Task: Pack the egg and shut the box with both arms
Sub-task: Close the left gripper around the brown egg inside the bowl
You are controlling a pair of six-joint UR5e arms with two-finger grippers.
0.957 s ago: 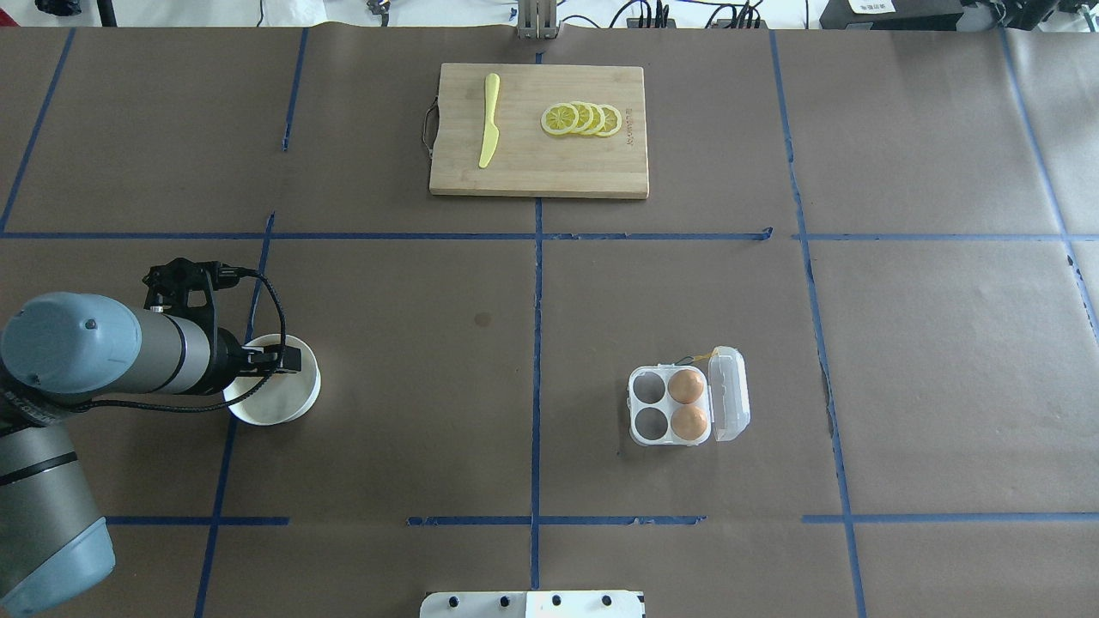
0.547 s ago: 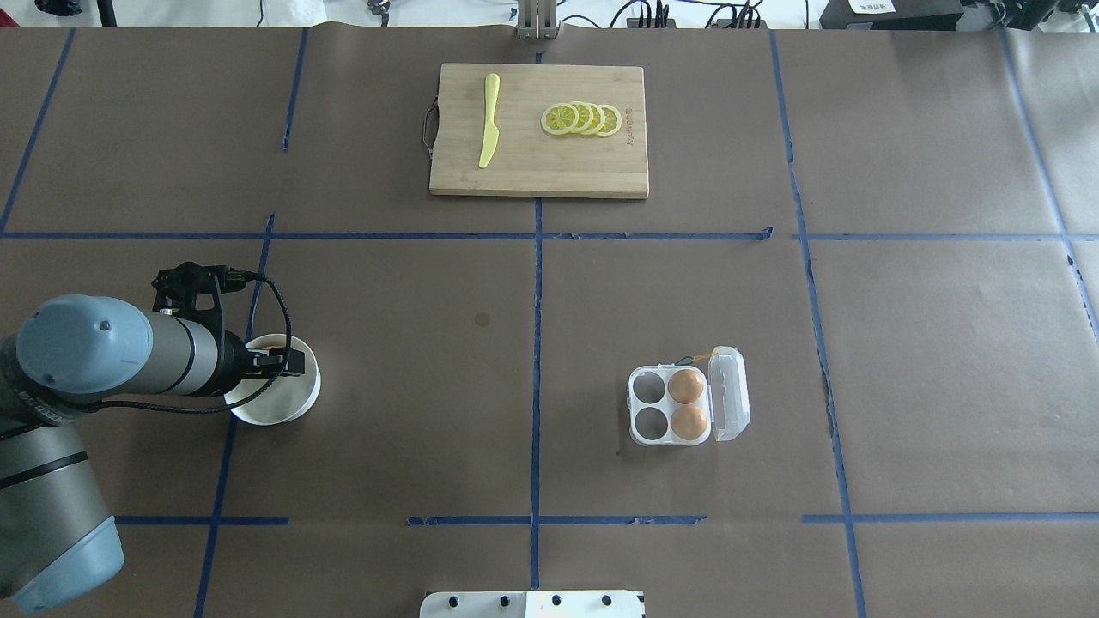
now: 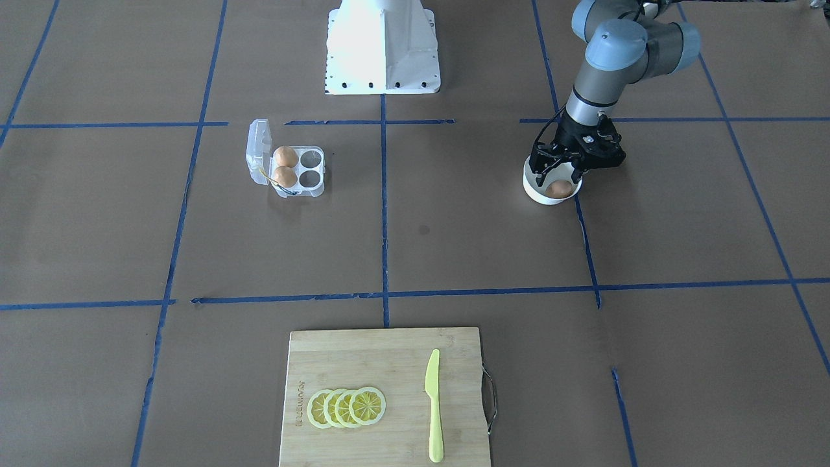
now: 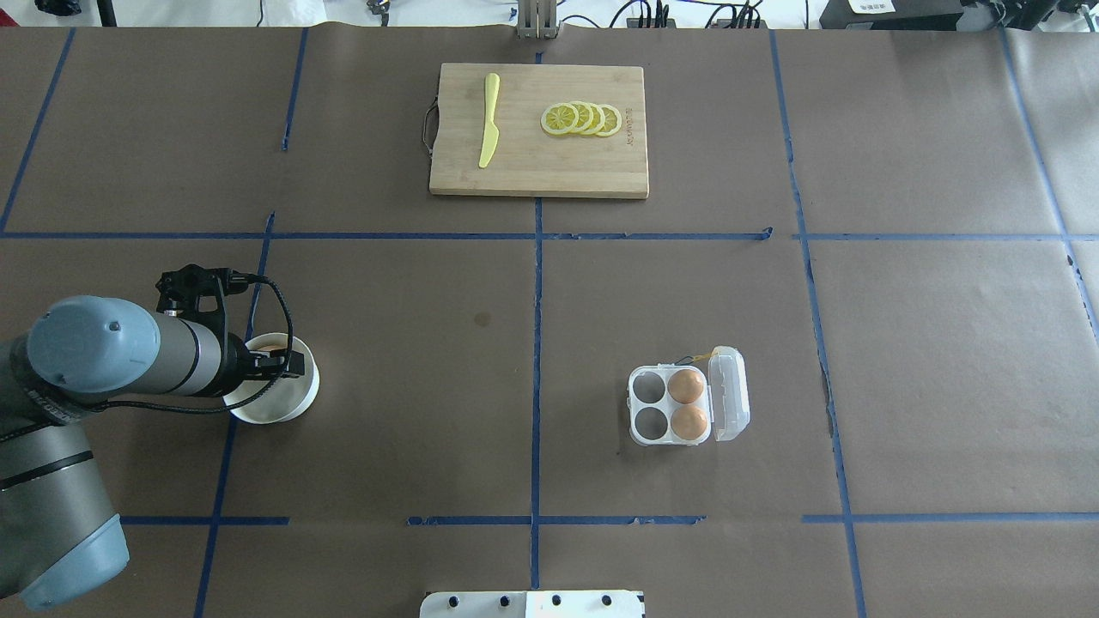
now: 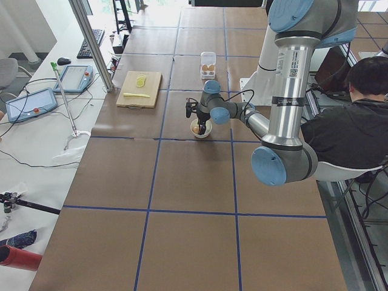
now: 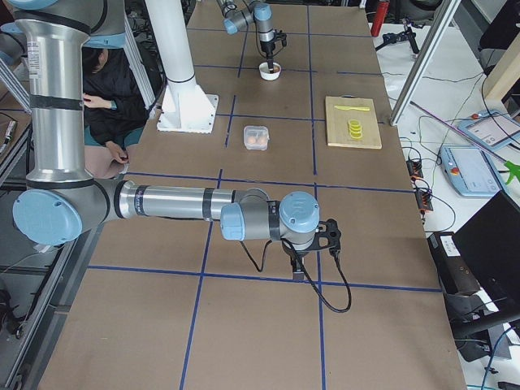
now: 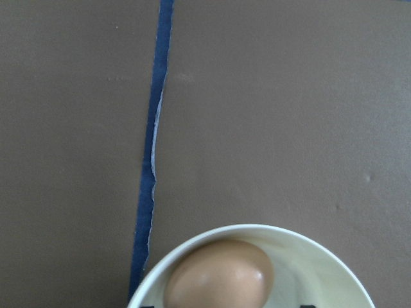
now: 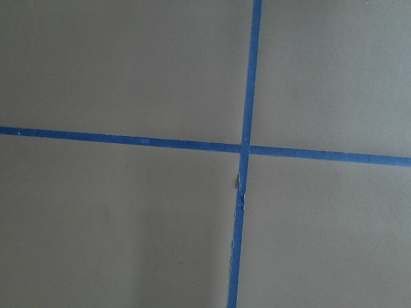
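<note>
An orange-brown egg (image 3: 559, 189) lies in the round white bowl (image 3: 541, 198); it also shows in the left wrist view (image 7: 218, 276) and the overhead view (image 4: 271, 348). My left gripper (image 3: 555, 174) hangs just over the bowl (image 4: 283, 410), open, with a finger on each side of the egg. The clear four-cell box (image 4: 651, 388) stands open, lid (image 4: 730, 393) folded to the right. It holds two eggs (image 4: 686, 385) (image 4: 689, 421); its two left cells are bare. My right gripper (image 6: 299, 272) shows only in the exterior right view, well over bare table; I cannot tell its state.
A wooden cutting board (image 4: 532, 172) at the far middle carries a yellow knife (image 4: 489, 120) and lemon slices (image 4: 582, 118). The white pedestal base (image 3: 382, 45) stands at the robot's edge. Blue tape lines cross the brown table cover. A person (image 5: 354, 115) sits beside the robot.
My left arm has shifted slightly over the bowl, and the egg now shows past the gripper in the overhead view. The box and its eggs have not moved.
</note>
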